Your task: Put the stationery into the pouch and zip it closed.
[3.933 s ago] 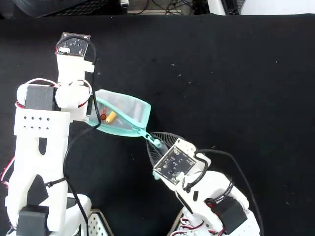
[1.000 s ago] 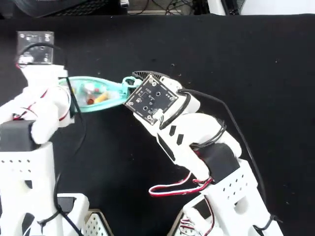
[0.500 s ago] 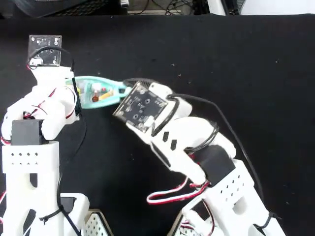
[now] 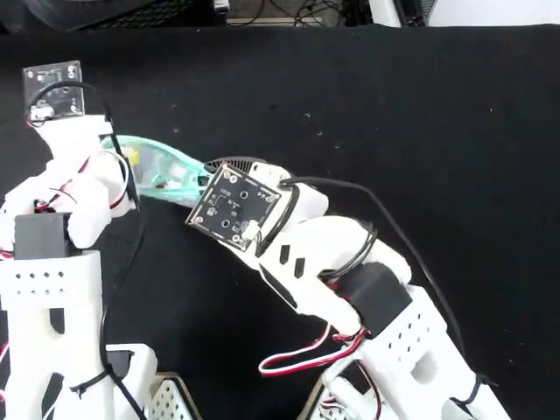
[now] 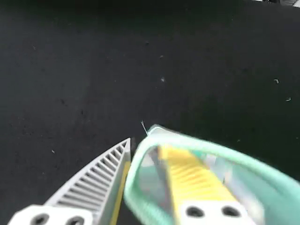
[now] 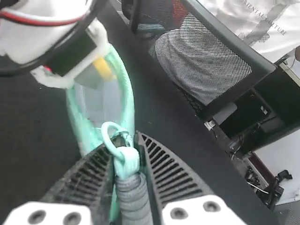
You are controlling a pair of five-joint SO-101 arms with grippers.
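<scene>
A mint green see-through pouch (image 4: pixel 162 168) is held off the black table between both arms at the left. My left gripper (image 4: pixel 127 162) is opening at the pouch's left end. In the left wrist view the ribbed finger and the yellow-padded finger (image 5: pixel 187 180) are apart at the pouch rim (image 5: pixel 140 173). My right gripper (image 4: pixel 208 172) is shut on the mint zipper pull (image 6: pixel 123 157) at the pouch's right end, and its black ribbed fingers (image 6: pixel 164 173) close on it from both sides. A small reddish speck shows inside the pouch; the stationery is otherwise hidden.
The black table (image 4: pixel 437 131) is bare to the right and at the back. Behind the table's far edge stand a mesh-backed chair (image 6: pixel 201 56) and some cables. Both arm bases fill the front edge.
My right gripper has moved left together with the pouch, still holding the zipper pull. The left arm has shifted a little to the left.
</scene>
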